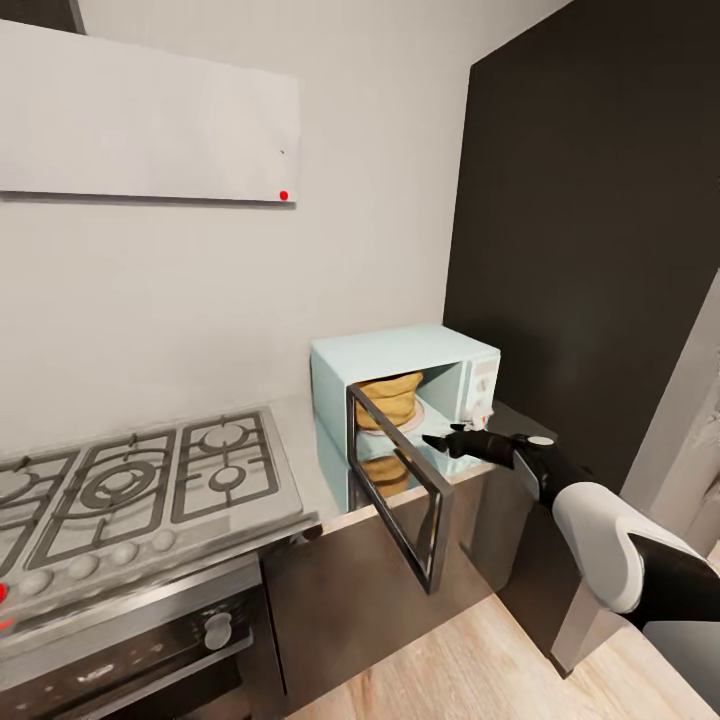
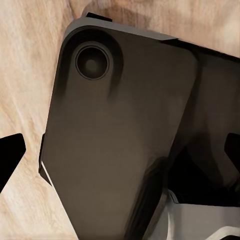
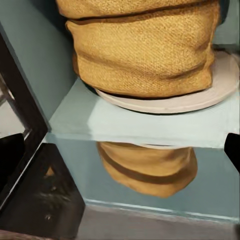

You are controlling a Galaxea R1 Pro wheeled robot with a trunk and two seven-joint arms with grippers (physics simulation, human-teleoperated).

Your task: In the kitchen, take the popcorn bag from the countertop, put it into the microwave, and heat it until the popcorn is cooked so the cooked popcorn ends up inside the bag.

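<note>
The pale blue microwave (image 1: 400, 365) stands on the grey countertop (image 1: 300, 450) with its dark-framed glass door (image 1: 400, 490) swung wide open toward me. Inside it, the mustard-yellow popcorn bag (image 1: 390, 397) rests upright on the white turntable plate (image 3: 215, 95); the bag (image 3: 145, 50) looms close in the right wrist view. My right gripper (image 1: 447, 437) hovers just in front of the opening, open, with nothing between its fingers (image 3: 120, 152). My left gripper (image 2: 120, 155) is open too, hanging over my own dark base and the wood floor.
A steel gas hob (image 1: 130, 480) lies left of the microwave, with the built-in oven (image 1: 150, 640) beneath it and a flat white hood (image 1: 140, 115) above. A tall dark cabinet (image 1: 590, 200) rises right of the microwave. The wood floor (image 1: 480, 660) spreads below.
</note>
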